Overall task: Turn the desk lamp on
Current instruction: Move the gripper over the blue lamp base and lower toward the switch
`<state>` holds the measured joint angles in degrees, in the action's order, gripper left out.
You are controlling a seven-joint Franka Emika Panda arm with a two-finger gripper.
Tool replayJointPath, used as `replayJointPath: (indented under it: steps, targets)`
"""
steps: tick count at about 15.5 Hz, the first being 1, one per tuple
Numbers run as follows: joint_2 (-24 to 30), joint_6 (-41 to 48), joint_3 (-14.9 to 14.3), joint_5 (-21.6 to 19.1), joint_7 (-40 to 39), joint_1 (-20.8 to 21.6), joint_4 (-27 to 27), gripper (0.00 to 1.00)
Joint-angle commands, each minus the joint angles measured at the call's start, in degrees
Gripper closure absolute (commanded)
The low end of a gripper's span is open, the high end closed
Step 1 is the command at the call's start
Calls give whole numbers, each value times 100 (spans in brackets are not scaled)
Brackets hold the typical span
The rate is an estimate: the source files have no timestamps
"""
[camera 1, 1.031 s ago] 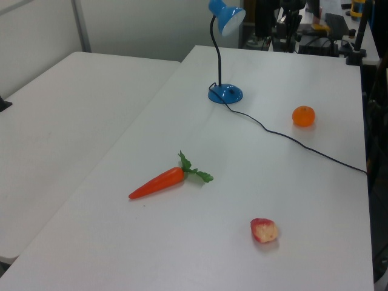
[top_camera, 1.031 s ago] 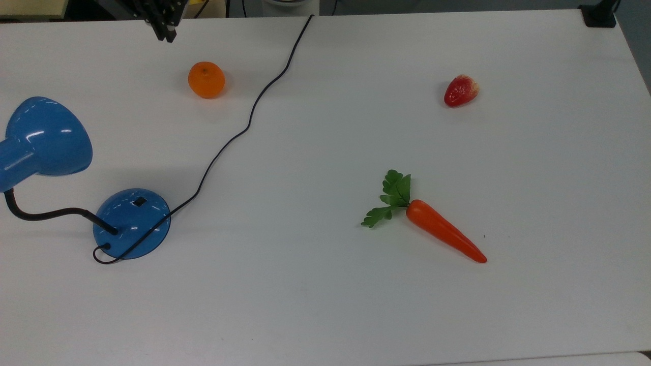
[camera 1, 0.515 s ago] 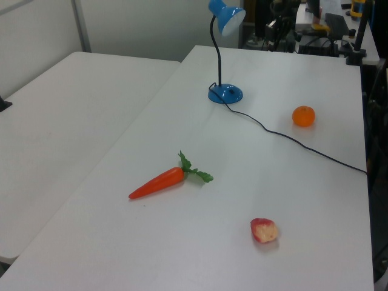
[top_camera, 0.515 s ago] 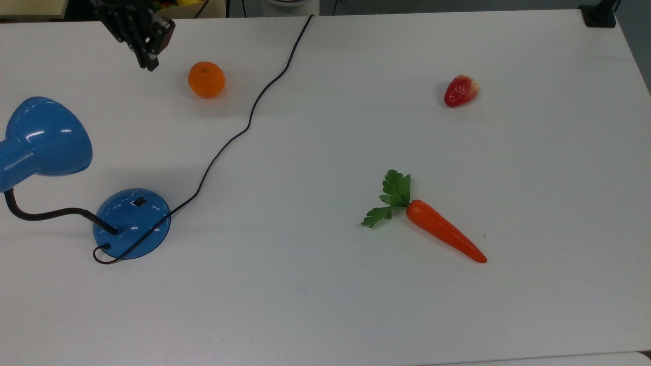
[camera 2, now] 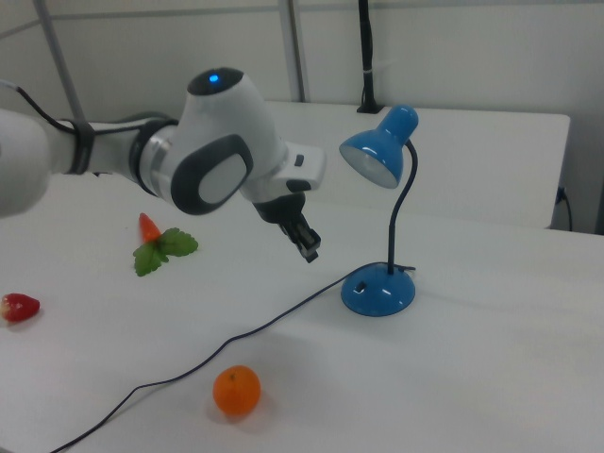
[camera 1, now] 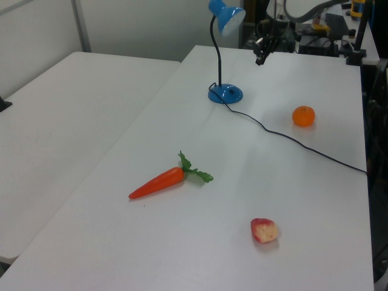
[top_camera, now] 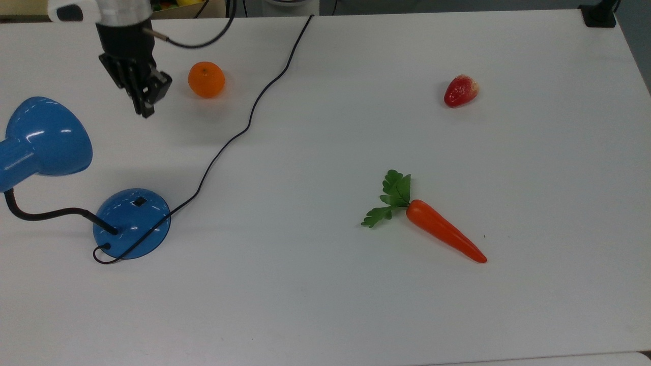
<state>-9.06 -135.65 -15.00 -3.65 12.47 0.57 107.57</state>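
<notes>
The arm (camera 2: pixel 217 156) is built of rounded white shells, with a large dark grey disc set into the side of the joint behind the tool (camera 2: pixel 309 247). A small blue light is seen on top of that joint. Further back from the tool, a black band is wrapped round the white link. In the top view, a silvery cylinder (top_camera: pixel 124 11) sits just above the black tool body, and a thin black cable (top_camera: pixel 203 38) is looped out from its side. The tool itself is black and ribbed, narrowing to dark tips.
</notes>
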Motion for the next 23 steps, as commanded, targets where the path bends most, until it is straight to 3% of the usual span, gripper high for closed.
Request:
replayJointPath:
  steps: [1,9,16,23]
  targets:
    - [-447,-673,-3,13,449,118,27,86]
    - [-1062,-1586,5,13,783,233,-17,87]
    - [-1625,-2395,-3,4,872,145,-438,87]
    - [-1959,-2475,-3,13,766,22,-764,86]
